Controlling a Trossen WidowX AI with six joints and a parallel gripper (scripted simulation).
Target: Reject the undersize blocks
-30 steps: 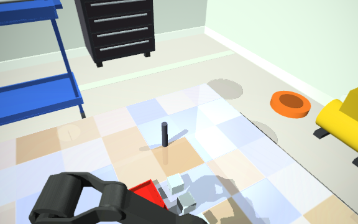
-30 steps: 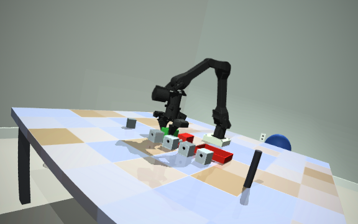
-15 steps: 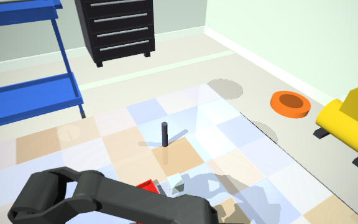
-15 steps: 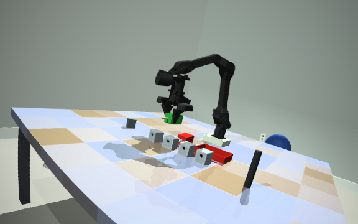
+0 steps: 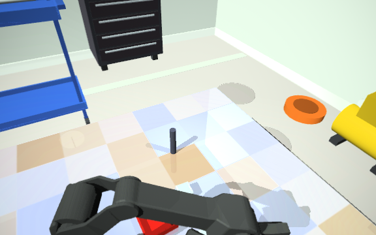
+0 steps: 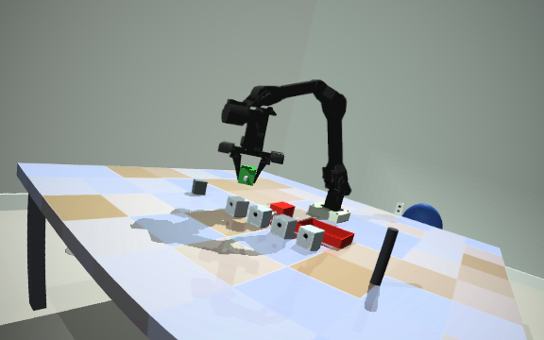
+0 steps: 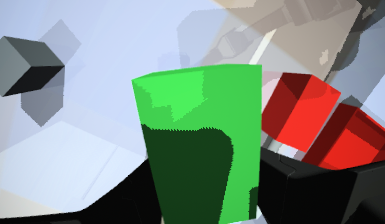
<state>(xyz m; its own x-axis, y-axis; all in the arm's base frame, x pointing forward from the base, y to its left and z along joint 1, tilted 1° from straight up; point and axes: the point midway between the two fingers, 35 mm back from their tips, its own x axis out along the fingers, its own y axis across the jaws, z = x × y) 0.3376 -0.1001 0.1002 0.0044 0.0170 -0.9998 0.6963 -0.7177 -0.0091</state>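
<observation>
High top and low exterior views share the table; wrist looks down close.

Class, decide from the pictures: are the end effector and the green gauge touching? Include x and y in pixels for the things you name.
Touching: the exterior view shows the end effector [image 6: 247, 178] closed on the green gauge [image 6: 247, 174] [image 7: 198, 110], holding it above the table [image 6: 135, 264].

Four blocks [image 6: 283, 227] stand beside the tray [image 6: 340, 239].

Matte black segmented robot arm [image 5: 175, 202] [image 6: 334, 127], smooth-cased, rounded joints. Off-white base plate [image 6: 340, 216] at its foot, dark spots near the edge (screws, maybe). Far end from base plate: stubby dark cylinder [image 6: 235, 112], black two-finger gripper [image 6: 247, 178] [image 7: 198, 150], tapered fingers.
</observation>
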